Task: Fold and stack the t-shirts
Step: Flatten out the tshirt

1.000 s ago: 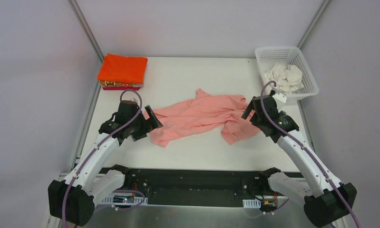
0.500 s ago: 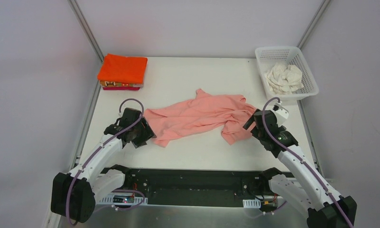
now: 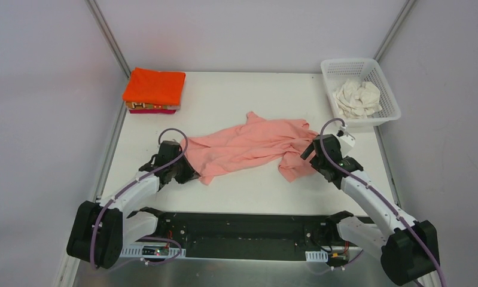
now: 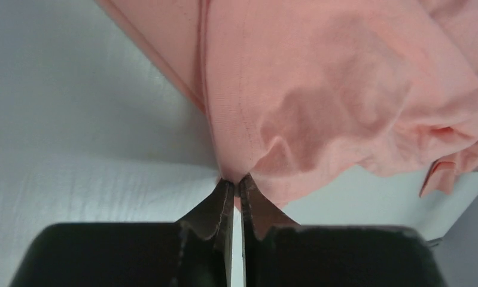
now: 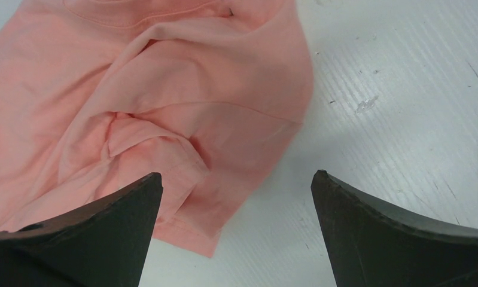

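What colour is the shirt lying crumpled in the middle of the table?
Salmon pink, plain, no print. The shirt shows best from the top camera.

Salmon t-shirt [image 3: 248, 146] here: soft matt knit cloth, creased, with a fine stitched seam showing up close in the left wrist view. Under it the bench [image 3: 242, 95] is white and matt, finely ribbed, with a few scuffs in the right wrist view. Fingers [image 5: 104, 233] of the right gripper [image 5: 237, 173] are black, matt, plastic-looking and faintly grainy. At the back, the basket [image 3: 347, 62] is white plastic lattice with a slight sheen, holding a crumpled cream-white t-shirt [image 3: 357, 97] of matt cloth. The orange t-shirt [image 3: 154, 85] is smooth matt cloth too.
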Controlling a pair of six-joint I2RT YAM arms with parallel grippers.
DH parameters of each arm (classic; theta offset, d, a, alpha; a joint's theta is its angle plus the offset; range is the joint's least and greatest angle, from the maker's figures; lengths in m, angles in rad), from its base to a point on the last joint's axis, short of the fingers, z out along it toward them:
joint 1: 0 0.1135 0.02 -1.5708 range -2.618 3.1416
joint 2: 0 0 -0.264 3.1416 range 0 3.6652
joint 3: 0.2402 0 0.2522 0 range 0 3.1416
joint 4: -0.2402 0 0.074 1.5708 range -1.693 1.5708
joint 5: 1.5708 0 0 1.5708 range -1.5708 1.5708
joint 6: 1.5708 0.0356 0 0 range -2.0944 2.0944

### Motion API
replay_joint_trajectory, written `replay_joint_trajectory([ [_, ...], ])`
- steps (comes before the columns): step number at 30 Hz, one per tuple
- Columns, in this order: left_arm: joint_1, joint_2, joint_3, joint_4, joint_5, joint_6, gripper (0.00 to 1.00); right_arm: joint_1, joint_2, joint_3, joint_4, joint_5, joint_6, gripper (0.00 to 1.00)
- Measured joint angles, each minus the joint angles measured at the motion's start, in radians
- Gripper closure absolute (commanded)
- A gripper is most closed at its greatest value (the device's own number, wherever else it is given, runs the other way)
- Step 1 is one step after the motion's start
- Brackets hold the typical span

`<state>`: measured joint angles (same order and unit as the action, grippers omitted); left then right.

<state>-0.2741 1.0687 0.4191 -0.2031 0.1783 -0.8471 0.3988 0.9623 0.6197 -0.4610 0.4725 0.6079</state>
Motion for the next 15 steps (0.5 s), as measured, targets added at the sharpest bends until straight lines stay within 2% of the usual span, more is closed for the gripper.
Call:
replay_joint_trajectory([
  [6,0.000,-0.006,-0.026,0.128,0.060,0.009,1.00,-0.076,0.078,-0.004,0.010,-0.014,0.027,0.01],
  [13,0.000,-0.204,-0.026,0.139,0.051,0.030,1.00,-0.280,0.111,-0.002,-0.007,-0.062,0.011,0.07],
  [15,0.000,-0.243,-0.026,0.136,0.047,0.037,1.00,-0.304,0.134,0.000,0.010,-0.090,-0.005,0.10],
])
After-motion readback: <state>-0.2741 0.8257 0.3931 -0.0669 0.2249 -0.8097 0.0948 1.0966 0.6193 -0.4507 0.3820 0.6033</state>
